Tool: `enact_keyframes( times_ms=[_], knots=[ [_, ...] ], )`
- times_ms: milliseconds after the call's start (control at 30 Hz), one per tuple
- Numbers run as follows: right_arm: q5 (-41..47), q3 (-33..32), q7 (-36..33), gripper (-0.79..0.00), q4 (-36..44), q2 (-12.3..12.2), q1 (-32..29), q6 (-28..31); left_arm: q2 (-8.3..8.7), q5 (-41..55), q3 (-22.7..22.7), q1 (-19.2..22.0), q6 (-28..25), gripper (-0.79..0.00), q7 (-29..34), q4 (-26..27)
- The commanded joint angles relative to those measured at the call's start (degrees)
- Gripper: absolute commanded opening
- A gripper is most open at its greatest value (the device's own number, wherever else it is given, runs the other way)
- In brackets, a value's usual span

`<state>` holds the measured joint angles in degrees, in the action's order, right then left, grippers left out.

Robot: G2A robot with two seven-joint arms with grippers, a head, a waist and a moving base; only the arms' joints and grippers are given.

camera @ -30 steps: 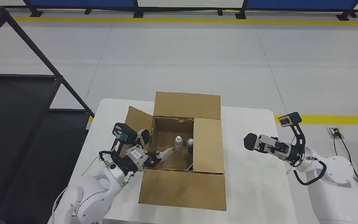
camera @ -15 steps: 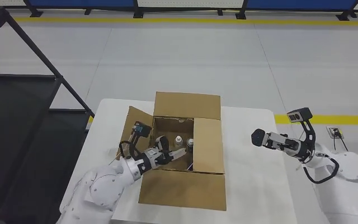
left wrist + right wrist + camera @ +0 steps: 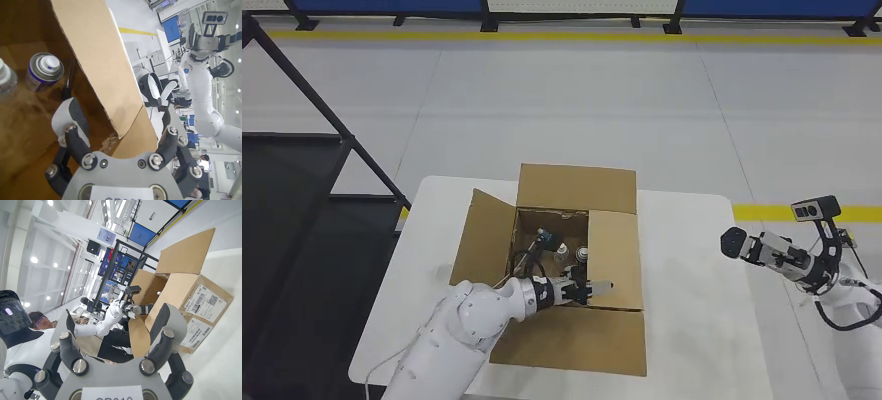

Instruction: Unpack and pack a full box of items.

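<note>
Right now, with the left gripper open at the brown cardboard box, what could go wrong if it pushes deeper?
The open left gripper straddles the inward-folded flap of the brown cardboard box; going deeper may bend or tear it, and the corner already looks frayed.
Its inner finger is near the upright silver spray can; a sideways move might tip it against the clear plastic bottle.

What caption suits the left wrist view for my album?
Open left gripper at a flap of the cardboard box; spray can and clear bottle upright inside.

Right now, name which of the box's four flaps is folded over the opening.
The right-hand flap: it lies over part of the opening, while the other three spread outward.
</note>
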<state>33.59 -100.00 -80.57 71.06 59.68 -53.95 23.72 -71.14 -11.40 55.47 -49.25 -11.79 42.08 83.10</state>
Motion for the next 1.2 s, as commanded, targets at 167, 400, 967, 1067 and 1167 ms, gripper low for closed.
enact_keyframes(
  times_ms=[167,400,967,1067,1167],
  knots=[
    [2.89,-1.45,0.45,0.000,-0.51,-0.97,-2.07,0.45,-0.62,5.11,-0.47,0.67,-5.37,0.000,-0.81,-0.48],
    [5.12,-3.42,0.42,0.000,-0.60,-2.00,-3.79,0.42,-0.82,5.41,-0.26,-0.57,-6.83,0.000,-4.19,3.89],
    [12.02,-12.13,0.64,0.000,-5.50,-4.45,-7.55,0.64,-6.31,-2.21,-13.93,7.47,-5.41,0.000,-16.68,0.97],
    [12.92,-13.76,0.48,0.000,-6.82,-4.88,-8.08,0.48,-7.94,-2.30,-16.83,10.19,-5.24,0.000,-17.27,-2.41],
    [13.30,-15.05,0.31,0.000,-7.90,-5.30,-8.43,0.31,-9.68,-1.83,-19.49,12.74,-4.66,0.000,-17.30,-6.47]
  ],
)
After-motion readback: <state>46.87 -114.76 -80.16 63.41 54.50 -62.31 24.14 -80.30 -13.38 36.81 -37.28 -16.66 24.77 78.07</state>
